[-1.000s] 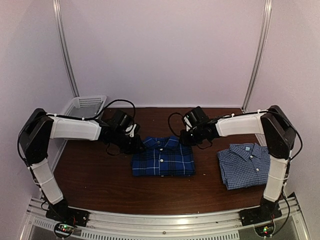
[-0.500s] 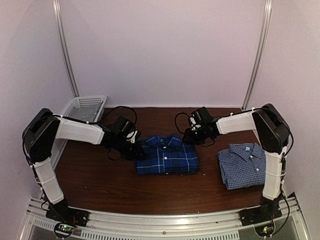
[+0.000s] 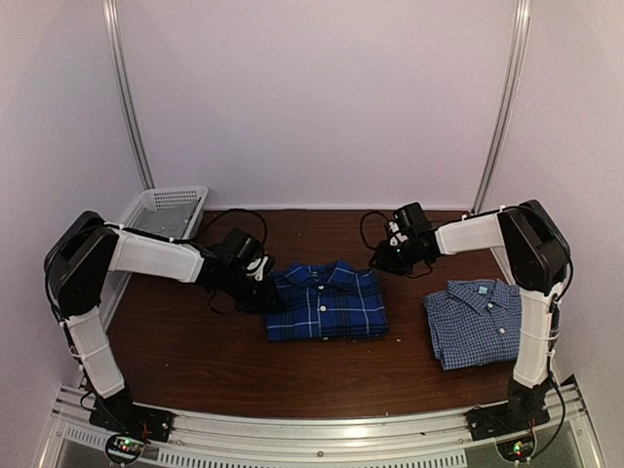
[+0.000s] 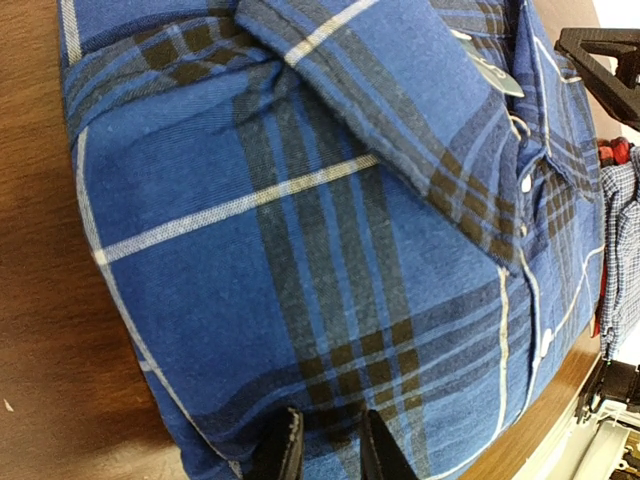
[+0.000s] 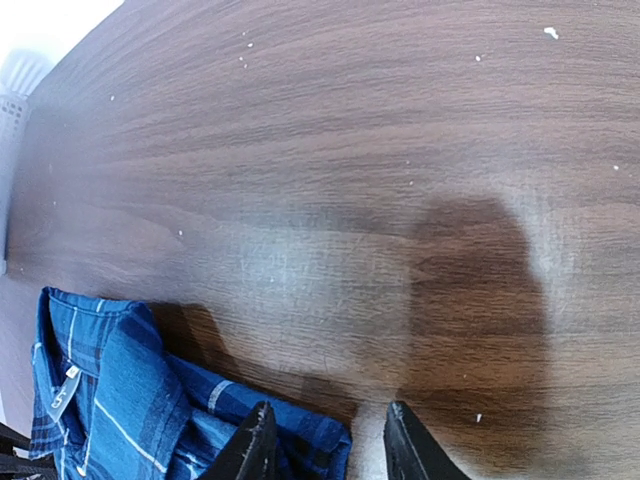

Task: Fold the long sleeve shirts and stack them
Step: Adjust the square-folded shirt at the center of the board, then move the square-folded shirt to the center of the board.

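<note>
Overhead: plaid shirt (image 3: 327,302) lies folded, front up, collar toward far side, approx. mid-table (image 3: 195,341). Top is dark wood. Check shirt (image 3: 478,320) is folded too. It lies flat on the R side of the table, near my R arm's upright link and well apart from the plaid shirt. The two are not stacked.

L gripper (image 3: 267,294): low at the plaid shirt's L edge, toward the collar end. Wrist cam shows my two fingertips (image 4: 285,450) drawn close w/ a narrow slit btwn them and blue-black cloth in that slit, so jaws are pinching the shirt's edge fold. Rest of the shirt spreads out ahead: collar flap, white buttons, grey neck label. A sliver of the check shirt shows at far R of that view.

R gripper (image 3: 382,261): just off the plaid shirt's far-R corner, collar side, close above the wood. Wrist cam shows jaws spread. In the gap the shirt's corner shows by one fingertip and bare wood by the other. Can't tell if the cloth touches the finger. Dark gripper shadow on the wood ahead.

White mesh basket (image 3: 166,207): far-L corner, behind my L arm. Can't make out what is inside.
</note>
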`<action>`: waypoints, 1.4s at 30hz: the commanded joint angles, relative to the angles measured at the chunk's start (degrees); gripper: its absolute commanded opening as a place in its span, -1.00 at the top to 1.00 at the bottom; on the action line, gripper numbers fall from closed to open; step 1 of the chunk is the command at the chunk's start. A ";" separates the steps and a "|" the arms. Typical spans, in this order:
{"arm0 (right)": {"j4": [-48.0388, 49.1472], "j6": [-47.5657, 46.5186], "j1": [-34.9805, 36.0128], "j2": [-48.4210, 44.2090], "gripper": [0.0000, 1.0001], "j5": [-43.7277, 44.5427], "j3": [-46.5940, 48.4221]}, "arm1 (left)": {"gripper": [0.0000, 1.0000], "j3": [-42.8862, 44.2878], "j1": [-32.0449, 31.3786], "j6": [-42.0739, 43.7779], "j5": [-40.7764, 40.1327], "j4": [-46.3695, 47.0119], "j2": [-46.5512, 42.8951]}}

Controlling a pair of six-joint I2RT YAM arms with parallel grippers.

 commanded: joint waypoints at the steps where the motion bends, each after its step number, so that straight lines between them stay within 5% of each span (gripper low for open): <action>1: 0.63 -1.43 0.27 -2.97 0.21 -0.10 -0.87 | 0.58 0.01 -0.24 -0.22 0.60 1.73 -1.44; 13: -0.86 -3.70 1.21 -7.67 0.23 2.18 -5.55 | 0.50 -0.08 -0.24 -0.17 -2.15 -1.22 -4.26; 21: -2.81 -4.62 1.48 -17.41 0.18 3.73 -11.24 | 0.18 -4.64 1.52 -0.36 -5.51 -2.72 -7.71; 26: -3.85 -4.48 2.17 -23.51 -0.02 4.77 -14.04 | -0.06 -5.82 1.70 -0.43 -2.56 -0.60 -6.83; 35: -7.38 -4.49 2.55 -32.69 -0.10 6.93 -16.50 | -0.08 -6.14 0.92 -1.17 0.55 1.99 -3.34; 42: -8.70 -4.23 2.74 -36.95 -0.11 7.21 -17.90 | 0.11 -6.04 -0.52 -2.69 0.50 3.49 -1.25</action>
